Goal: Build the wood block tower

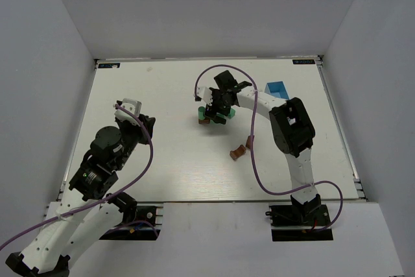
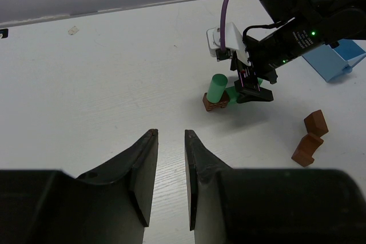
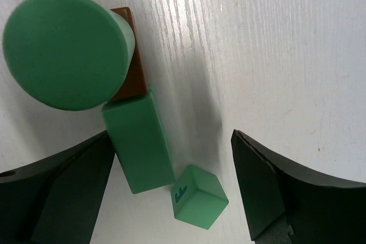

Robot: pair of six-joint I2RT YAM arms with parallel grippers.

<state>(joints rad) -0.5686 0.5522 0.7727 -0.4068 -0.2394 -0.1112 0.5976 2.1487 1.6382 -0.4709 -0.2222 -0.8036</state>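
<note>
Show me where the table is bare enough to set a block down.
Bare: the wide stretch between the left pincer and the green cylinder, and the far left corner of the table. Crowded: under the open right pincer, where green blocks lie beside the cylinder, and by the two brown blocks near the right arm.

Green blocks (image 3: 137, 141) between right gripper (image 3: 171, 141) jaws

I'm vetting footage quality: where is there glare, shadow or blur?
Top external: even light, sharp, wood blocks tiny. Left wrist: the left pincer is a dark silhouette. Right wrist: glare streaks the table; the green cylinder looms, enlarged by closeness.
</note>
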